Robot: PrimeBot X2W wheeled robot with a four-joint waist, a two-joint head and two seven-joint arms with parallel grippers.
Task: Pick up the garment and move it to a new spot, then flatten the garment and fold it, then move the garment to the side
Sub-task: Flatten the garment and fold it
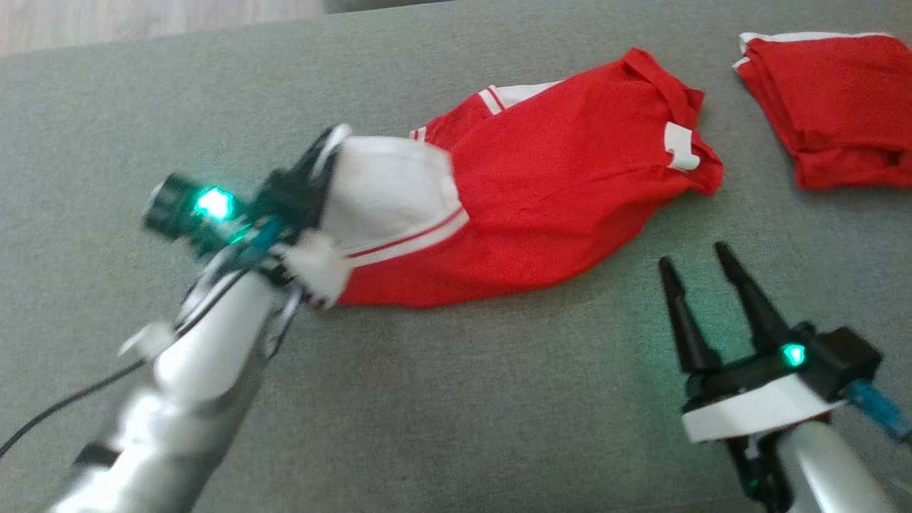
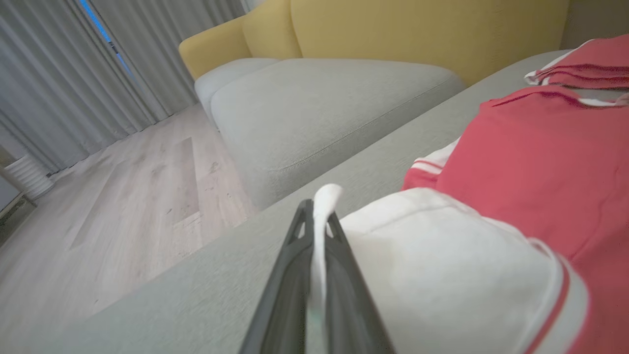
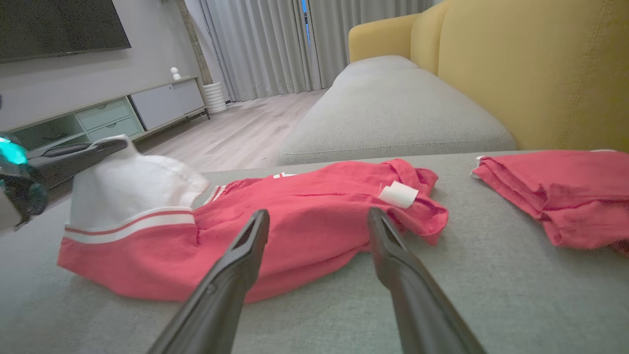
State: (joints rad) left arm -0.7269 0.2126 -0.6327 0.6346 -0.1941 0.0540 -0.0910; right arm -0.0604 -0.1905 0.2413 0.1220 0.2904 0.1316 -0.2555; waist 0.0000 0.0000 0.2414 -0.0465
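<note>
Red-and-white garment [image 1: 541, 199] lay crumpled on the grey cushion [image 1: 463, 399]; left gripper [image 2: 318, 214] was clamped on its white edge. Right gripper [image 1: 695, 255] hovered near the garment, prongs apart, empty. Folded red cloth [image 1: 833, 107] lay apart, farther right.

Soft, even indoor light falls on the grey fabric cushion [image 1: 456, 399]. The red-and-white jersey garment [image 1: 556, 206] casts only a thin, faint shadow along its near edge.

In the head view the pale left forearm [image 1: 199, 370] and the left gripper [image 1: 331, 139] are smeared by motion blur, while the right gripper [image 1: 695, 255] is sharper. The green lamp on the left wrist [image 1: 214, 204] glares almost white. The green lamp on the right wrist [image 1: 793, 354] tints the cushion beside it.

In the left wrist view the dark fingers [image 2: 290, 295] are out of focus, and a blue slit of light [image 2: 100, 27] shows between the grey pleated curtains [image 2: 54, 93]. Both wrist views stretch toward their edges.
</note>
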